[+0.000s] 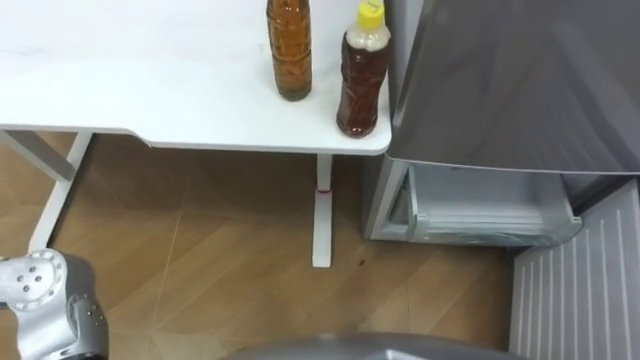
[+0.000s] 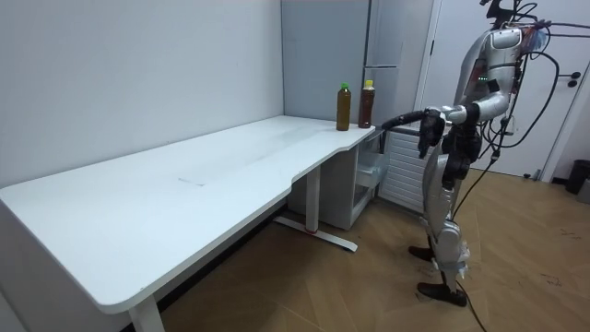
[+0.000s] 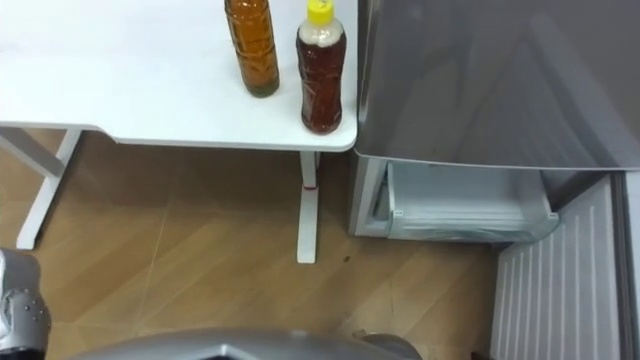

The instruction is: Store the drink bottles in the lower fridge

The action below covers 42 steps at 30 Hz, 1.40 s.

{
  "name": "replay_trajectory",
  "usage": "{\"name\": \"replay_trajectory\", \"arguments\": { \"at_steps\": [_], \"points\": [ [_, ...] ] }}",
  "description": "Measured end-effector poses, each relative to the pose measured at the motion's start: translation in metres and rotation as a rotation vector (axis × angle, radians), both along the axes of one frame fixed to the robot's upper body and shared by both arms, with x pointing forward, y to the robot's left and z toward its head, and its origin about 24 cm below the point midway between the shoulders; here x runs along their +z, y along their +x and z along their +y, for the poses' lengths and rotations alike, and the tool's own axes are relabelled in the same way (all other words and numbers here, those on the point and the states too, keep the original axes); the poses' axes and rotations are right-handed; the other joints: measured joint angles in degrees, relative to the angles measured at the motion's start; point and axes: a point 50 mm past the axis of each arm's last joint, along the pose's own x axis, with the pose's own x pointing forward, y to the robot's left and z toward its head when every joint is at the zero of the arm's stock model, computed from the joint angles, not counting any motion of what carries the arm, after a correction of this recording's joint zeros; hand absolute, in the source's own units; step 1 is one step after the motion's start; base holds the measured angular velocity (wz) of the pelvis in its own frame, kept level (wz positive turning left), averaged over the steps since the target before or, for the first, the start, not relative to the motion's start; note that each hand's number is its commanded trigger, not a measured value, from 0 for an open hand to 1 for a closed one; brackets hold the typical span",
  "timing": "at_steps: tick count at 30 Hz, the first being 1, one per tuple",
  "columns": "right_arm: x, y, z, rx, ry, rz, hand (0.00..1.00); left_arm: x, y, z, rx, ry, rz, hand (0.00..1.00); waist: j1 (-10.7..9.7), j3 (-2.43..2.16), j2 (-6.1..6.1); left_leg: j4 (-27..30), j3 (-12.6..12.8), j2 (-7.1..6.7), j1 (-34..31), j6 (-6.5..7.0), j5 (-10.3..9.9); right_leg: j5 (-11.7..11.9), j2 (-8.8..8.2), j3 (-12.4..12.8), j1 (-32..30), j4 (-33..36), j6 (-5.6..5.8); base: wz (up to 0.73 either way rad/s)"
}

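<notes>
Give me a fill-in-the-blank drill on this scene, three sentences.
1. The left bottle and the right bottle stand on the white ____.
2. The right bottle's cap is ____.
3. The fridge has its lower door ____.

Missing words: table; yellow; open.

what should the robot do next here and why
Probably reach for the yellow-capped bottle. It stands on the table corner nearest the open lower fridge compartment, and both it and the other bottle are still to be picked up.
</notes>
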Motion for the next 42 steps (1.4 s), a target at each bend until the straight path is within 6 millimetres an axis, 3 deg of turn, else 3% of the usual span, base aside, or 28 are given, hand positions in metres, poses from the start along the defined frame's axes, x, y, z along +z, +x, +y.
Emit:
{"name": "replay_trajectory", "arguments": {
  "at_steps": [7,12,14,23,29,33,42],
  "points": [
    [0.0,-0.003,-0.001,0.002,0.031,0.009,0.0,0.059,0.016,-0.024,-0.235,0.206,-0.179,0.0,-0.13,0.14,0.02,0.12,-0.38,-0.01,0.11,0.03,0.02,0.03,-0.09,-0.6,0.73,-0.6,0.04,0.03],
    [0.0,0.008,-0.003,0.023,0.04,-0.011,0.0,0.08,0.032,-0.04,-0.438,0.265,-0.25,0.0,-1.79,1.08,0.16,0.1,-0.75,-0.07,0.17,0.07,0.06,-0.01,-0.2,-0.91,0.95,-1.05,0.16,0.03],
    [0.0,0.01,-0.003,0.022,0.055,-0.013,0.0,0.087,0.039,-0.05,-0.527,0.267,-0.293,0.0,-2.08,1.15,0.02,0.1,-0.79,-0.05,-0.06,0.09,0.07,-0.01,-0.21,-1.14,0.9,-1.26,0.16,0.06],
    [0.001,0.023,-0.002,0.088,0.067,-0.024,0.0,0.089,0.062,-0.099,-0.989,0.302,-0.255,0.0,-3.93,1.11,-0.33,0.08,-1.29,-0.16,-0.91,0.19,0.14,0.33,-0.19,-1.33,0.81,-2.17,0.39,0.02],
    [0.001,0.026,-0.003,0.108,0.091,-0.016,0.0,0.117,0.075,-0.13,-1.263,0.441,-0.317,0.0,-4.8,1.09,-0.35,0.02,-1.27,-0.11,-0.62,0.19,0.14,0.4,-0.09,-1.23,1.44,-2.88,0.46,-0.02],
    [0.001,0.028,-0.003,0.112,0.092,-0.023,0.0,0.125,0.079,-0.138,-1.357,0.489,-0.324,0.0,-6.31,1.04,-0.11,0.02,-1.16,-0.01,-0.25,0.19,0.14,0.4,0.01,-1.33,1.99,-3.06,0.46,0.0],
    [0.001,0.03,-0.003,0.117,0.09,-0.032,0.0,0.123,0.081,-0.145,-1.483,0.515,-0.291,0.0,-7.5,1.09,-0.06,0.05,0.38,0.06,-0.42,0.19,0.14,0.4,0.01,-1.23,1.7,-3.02,0.46,-0.01]
  ]
}}
